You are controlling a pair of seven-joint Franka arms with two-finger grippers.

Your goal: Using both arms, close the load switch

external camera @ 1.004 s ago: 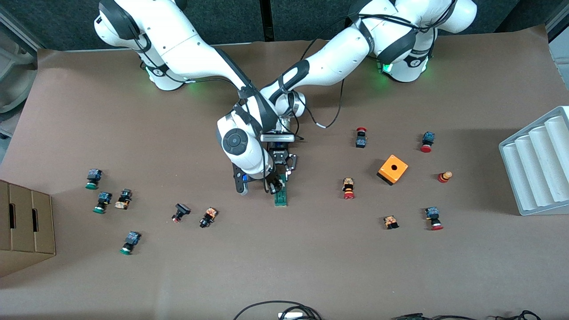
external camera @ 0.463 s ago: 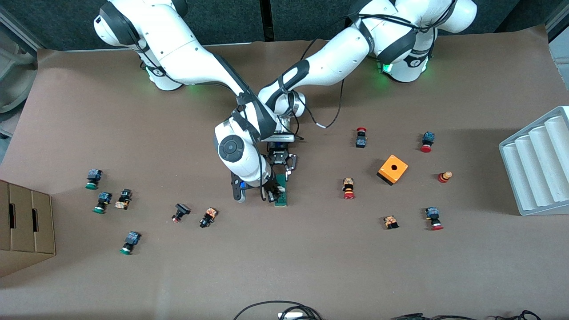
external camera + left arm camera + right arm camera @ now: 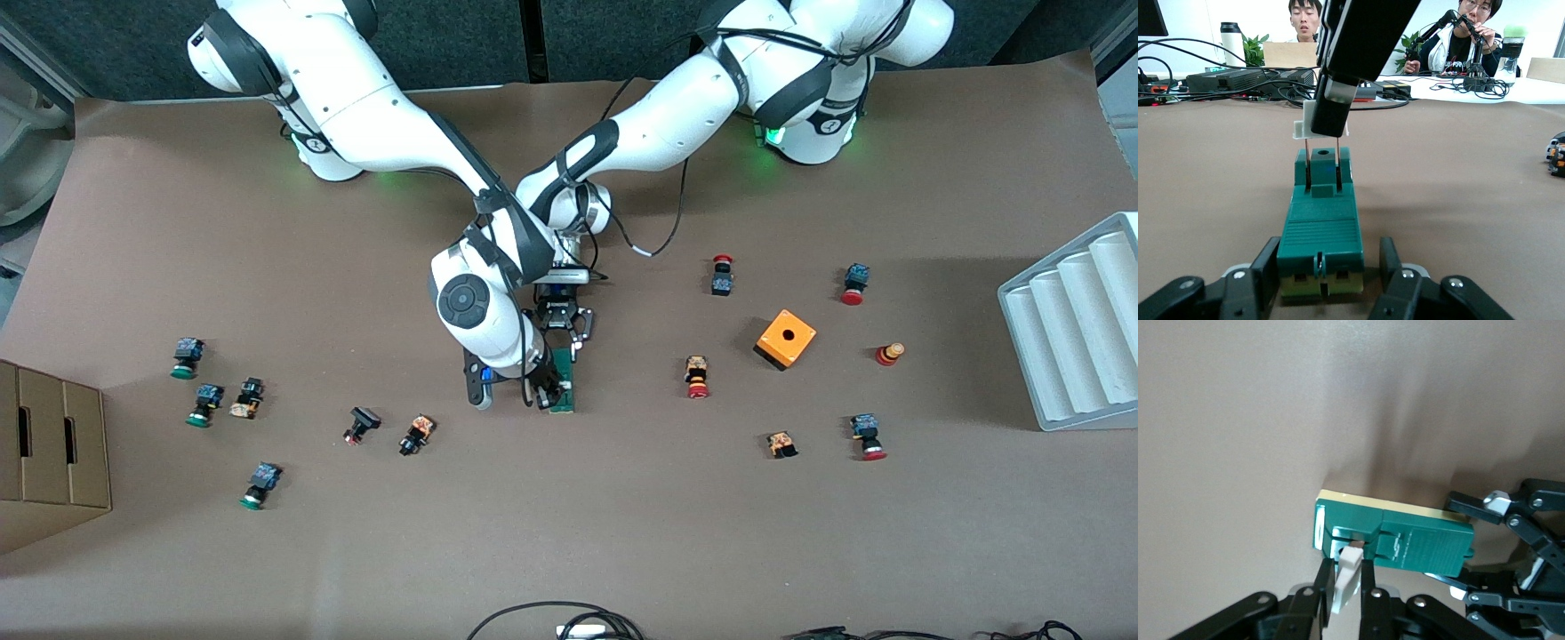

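The green load switch (image 3: 564, 384) lies flat on the brown table near its middle. My left gripper (image 3: 562, 348) is down at the switch's end farther from the front camera. Its fingers (image 3: 1269, 268) flank that end of the load switch (image 3: 1321, 230), part open. My right gripper (image 3: 546, 391) is at the switch's nearer end. In the right wrist view the right gripper (image 3: 1348, 580) is shut on the white handle (image 3: 1349, 577), which stands up from the load switch (image 3: 1418, 543). The left wrist view shows the white handle (image 3: 1302, 128) raised on two thin pins.
Several small red- and green-capped push buttons lie scattered toward both ends of the table. An orange cube (image 3: 786, 339) sits toward the left arm's end, with a white ribbed rack (image 3: 1076, 329) at that table edge. A cardboard box (image 3: 49, 453) stands at the right arm's end.
The right gripper has slid along the switch toward its end nearer the front camera and closed slightly more on the handle. The left gripper and the switch have stayed put.
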